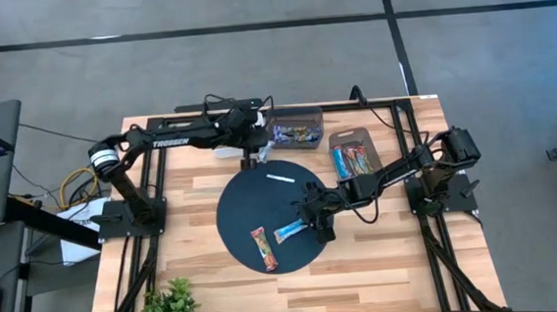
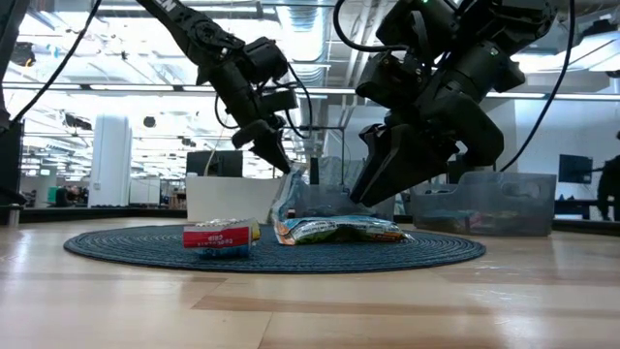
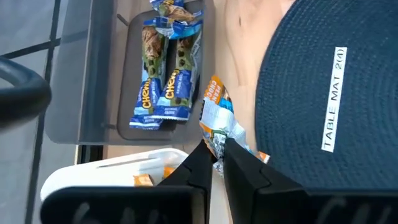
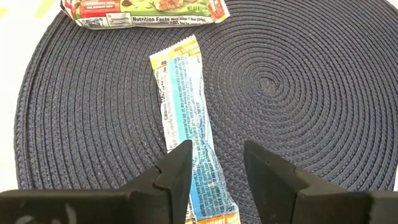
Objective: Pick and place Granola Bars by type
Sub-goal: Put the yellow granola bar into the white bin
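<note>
My left gripper (image 3: pixel 217 152) is at the round mat's far edge (image 1: pixel 262 157) and is shut on an orange and silver granola bar (image 3: pixel 217 115). My right gripper (image 4: pixel 217 155) is open, pointing down over a blue bar (image 4: pixel 185 106) that lies flat on the dark mat (image 1: pixel 238 213). Its fingers stand to either side of the bar's near end, just above it in the low view (image 2: pixel 383 194). A red and green bar (image 1: pixel 263 248) lies flat on the mat beside the blue one. Several blue bars (image 3: pixel 165 68) lie in a grey tray. My left gripper pinches the orange bar by the crimped end of its wrapper (image 3: pixel 216 142) between its two fingers. The fingers come from above, slanting down. The bar hangs below them (image 2: pixel 288 199), roughly upright. Whether its lower end touches the mat cannot be told.
A grey tray with blue bars (image 1: pixel 296 130) and a second tray with orange and blue bars (image 1: pixel 352 158) sit at the table's far side. A white bin (image 3: pixel 124 177) holding orange bars is beside my left gripper. A thin white strip (image 1: pixel 280 178) lies on the mat. A small plant (image 1: pixel 171 306) stands at the near left corner.
</note>
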Controlling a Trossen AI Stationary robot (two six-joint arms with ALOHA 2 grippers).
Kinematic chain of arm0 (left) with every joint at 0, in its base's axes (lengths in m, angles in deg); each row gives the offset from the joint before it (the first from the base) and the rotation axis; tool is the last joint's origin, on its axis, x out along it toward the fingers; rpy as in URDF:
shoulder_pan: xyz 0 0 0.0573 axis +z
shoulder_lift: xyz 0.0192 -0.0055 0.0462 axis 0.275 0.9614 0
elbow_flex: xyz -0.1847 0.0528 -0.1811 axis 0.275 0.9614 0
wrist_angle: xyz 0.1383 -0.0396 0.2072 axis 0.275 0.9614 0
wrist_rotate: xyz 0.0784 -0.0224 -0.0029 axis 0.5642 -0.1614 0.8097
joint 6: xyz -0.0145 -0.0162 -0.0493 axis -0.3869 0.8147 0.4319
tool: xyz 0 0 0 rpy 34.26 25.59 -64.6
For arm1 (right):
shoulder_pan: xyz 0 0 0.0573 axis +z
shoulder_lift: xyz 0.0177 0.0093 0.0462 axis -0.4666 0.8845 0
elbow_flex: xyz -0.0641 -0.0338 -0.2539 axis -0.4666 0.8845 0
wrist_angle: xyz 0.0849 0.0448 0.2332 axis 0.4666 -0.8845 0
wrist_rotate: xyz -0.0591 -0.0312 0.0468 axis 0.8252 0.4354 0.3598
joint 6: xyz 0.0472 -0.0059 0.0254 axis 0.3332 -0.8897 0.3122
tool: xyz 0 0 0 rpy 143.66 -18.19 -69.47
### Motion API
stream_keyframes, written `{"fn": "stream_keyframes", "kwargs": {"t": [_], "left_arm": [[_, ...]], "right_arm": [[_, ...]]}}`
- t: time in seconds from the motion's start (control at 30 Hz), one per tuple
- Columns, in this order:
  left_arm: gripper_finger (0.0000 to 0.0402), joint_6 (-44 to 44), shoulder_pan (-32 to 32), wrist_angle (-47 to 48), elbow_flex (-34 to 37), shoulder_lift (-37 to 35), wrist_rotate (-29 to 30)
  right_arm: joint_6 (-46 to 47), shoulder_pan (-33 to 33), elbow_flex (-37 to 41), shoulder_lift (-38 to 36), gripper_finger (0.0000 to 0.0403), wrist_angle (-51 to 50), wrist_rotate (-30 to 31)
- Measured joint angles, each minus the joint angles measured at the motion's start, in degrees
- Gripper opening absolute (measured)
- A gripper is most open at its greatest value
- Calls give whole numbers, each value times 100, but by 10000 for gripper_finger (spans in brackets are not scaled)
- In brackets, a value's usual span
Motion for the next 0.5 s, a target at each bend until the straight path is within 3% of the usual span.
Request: {"fn": "stream_keyframes", "kwargs": {"t": [0.3,0.5], "left_arm": [[18,89,-212,433,2,-915,423],[18,175,-303,569,2,-1565,1390]], "right_arm": [[0,0,0,0,138,-2,0],[2,0,0,0,138,-2,0]]}}
